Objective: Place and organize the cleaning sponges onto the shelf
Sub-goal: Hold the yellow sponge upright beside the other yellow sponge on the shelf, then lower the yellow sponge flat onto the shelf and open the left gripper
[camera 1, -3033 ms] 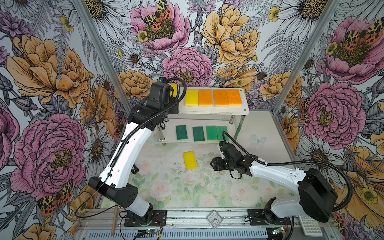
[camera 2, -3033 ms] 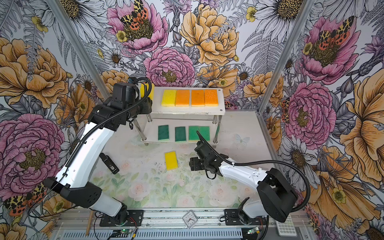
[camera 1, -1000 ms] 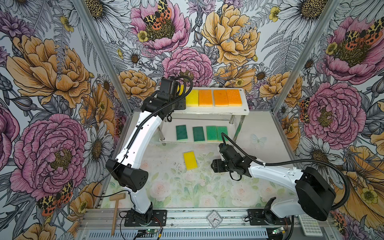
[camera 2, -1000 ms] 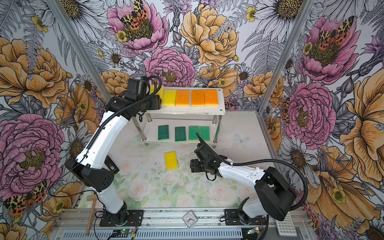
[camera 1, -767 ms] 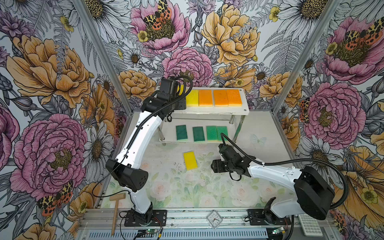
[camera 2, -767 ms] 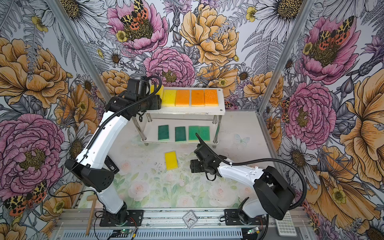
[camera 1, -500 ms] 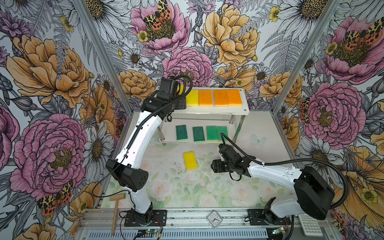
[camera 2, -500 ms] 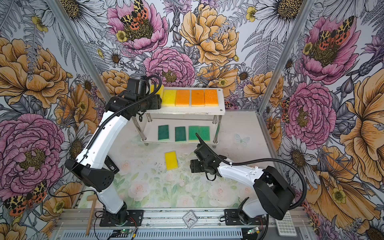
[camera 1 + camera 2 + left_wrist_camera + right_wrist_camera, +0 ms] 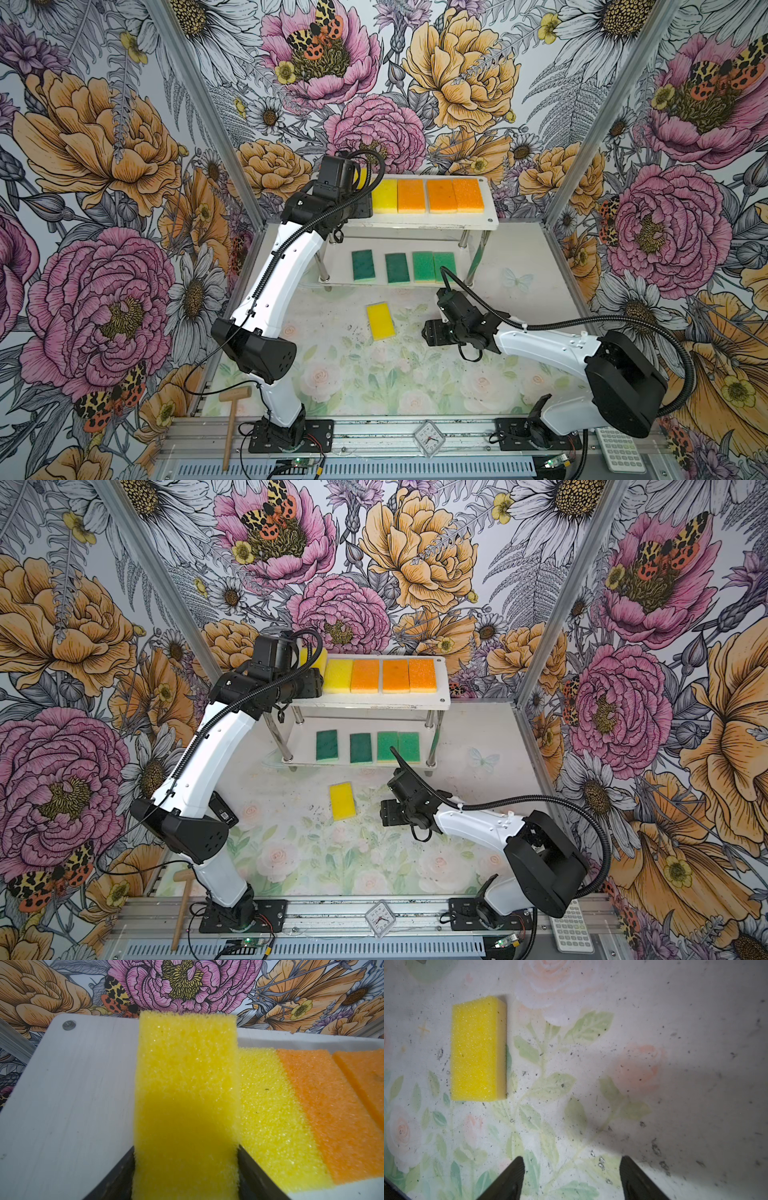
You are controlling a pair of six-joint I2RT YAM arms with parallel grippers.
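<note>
The shelf [image 9: 490, 210] stands at the back, and its white top board [image 9: 72, 1095] fills the left wrist view. On top lie one yellow sponge [image 9: 384, 196] and three orange ones [image 9: 441, 195]. Several green sponges [image 9: 397, 268] lie on the lower board. My left gripper [image 9: 361, 201] [image 9: 186, 1147] is over the top board's left end. It is shut on another yellow sponge [image 9: 187, 1064], both fingers against its sides, next to the lying yellow one. A loose yellow sponge [image 9: 380, 321] [image 9: 478, 1049] lies on the table. My right gripper [image 9: 430, 332] [image 9: 572, 1159] hovers open beside it, holding nothing.
A wooden mallet [image 9: 232, 419], a small clock [image 9: 429, 436] and a keypad remote [image 9: 621, 451] lie along the front rail. A small black object [image 9: 220, 808] sits behind the left arm. Flowered walls close in the back and both sides.
The left arm has moved slightly right with the yellow sponge, over the top board's left end, and has stayed there for the last second. The right arm has hardly moved.
</note>
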